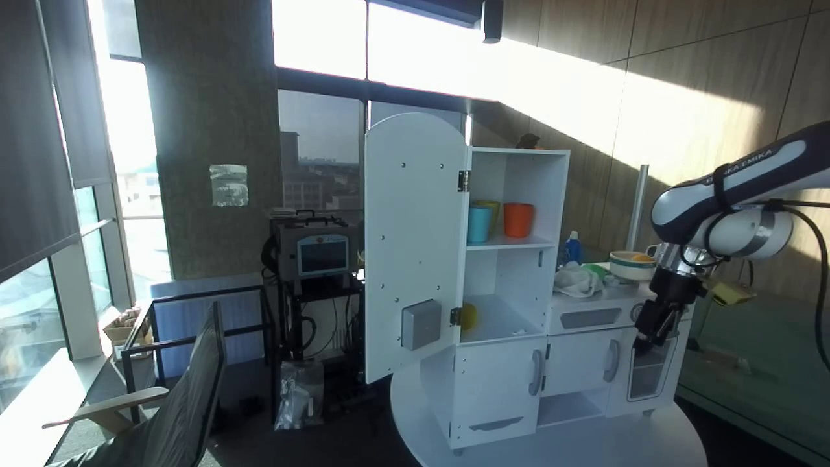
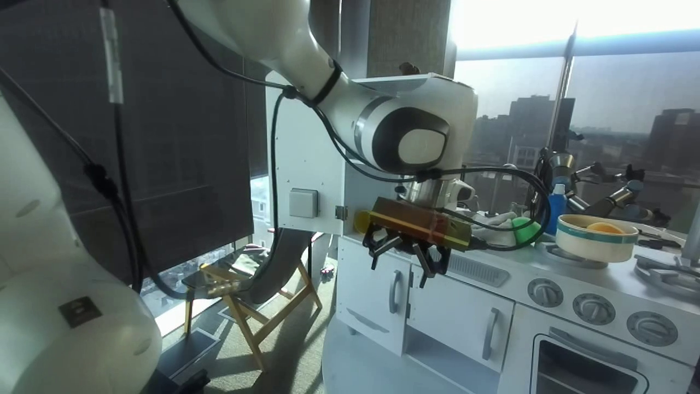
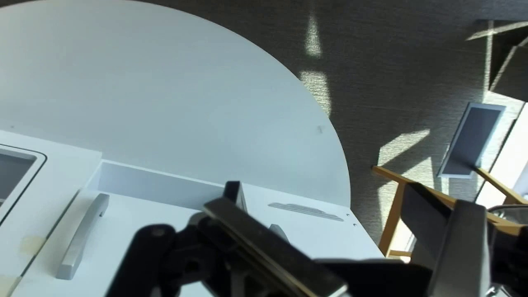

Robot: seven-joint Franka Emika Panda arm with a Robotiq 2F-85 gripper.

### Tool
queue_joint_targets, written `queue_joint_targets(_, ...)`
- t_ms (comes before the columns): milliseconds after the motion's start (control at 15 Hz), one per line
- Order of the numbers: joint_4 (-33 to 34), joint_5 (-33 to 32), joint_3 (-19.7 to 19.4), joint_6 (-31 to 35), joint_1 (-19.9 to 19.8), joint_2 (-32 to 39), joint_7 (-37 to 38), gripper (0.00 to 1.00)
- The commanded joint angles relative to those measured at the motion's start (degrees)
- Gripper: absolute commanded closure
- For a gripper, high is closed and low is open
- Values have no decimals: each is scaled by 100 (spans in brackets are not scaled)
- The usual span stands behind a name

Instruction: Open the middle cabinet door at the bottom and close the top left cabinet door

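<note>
Upper windows (image 1: 320,39) glare white — sunlight slants across the wall (image 1: 648,100).

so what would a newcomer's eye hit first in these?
Likely the tall white door, swung wide open at the side of the cabinet in both exterior views. Then the black gripper, hanging open in front of that cabinet, whose middle bottom door is shut. Third, perhaps the orange cup on the upper shelf.

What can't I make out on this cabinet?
Wrist view: middle bottom cabinet door, partly behind the pincer and cut by the lower edge.
In an exterior view: top left cabinet door, its top behind the arm.
In both exterior views: dark object atop the cabinet, too small to identify.
</note>
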Motion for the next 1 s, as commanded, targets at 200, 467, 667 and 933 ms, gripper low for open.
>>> queue_joint_targets(200,1672,1676,208,-497,-507,2147,-1012,0)
queue_joint_targets(467,2480,1954,677,-665,-1205,3165,-611,0)
queue_joint_targets(667,2712,1763,998,-615,-1634,3548,-585,0)
queue_joint_targets(933,2368,1750,1300,-10,-1936,3419,-916,0)
